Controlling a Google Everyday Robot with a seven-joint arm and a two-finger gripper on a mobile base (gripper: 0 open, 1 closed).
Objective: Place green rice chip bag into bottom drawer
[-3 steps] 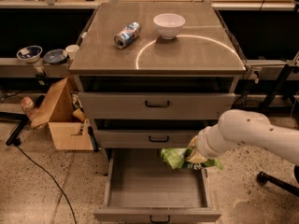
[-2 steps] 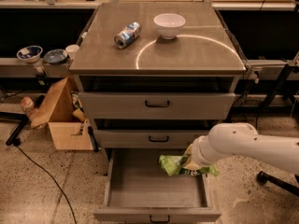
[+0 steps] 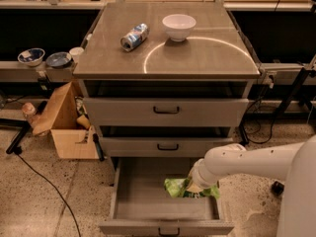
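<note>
Bottom drawer (image 3: 143,201), fingers (image 3: 197,185) inside pinching green rice chip bag (image 3: 177,187)

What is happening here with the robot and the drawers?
A robot arm reaches from the right into the open bottom drawer. Its gripper is at the green bag, low over the right part of the drawer floor. I cannot tell whether the bag rests there yet. The two upper drawers are shut; a can and a white bowl are on top.
</note>
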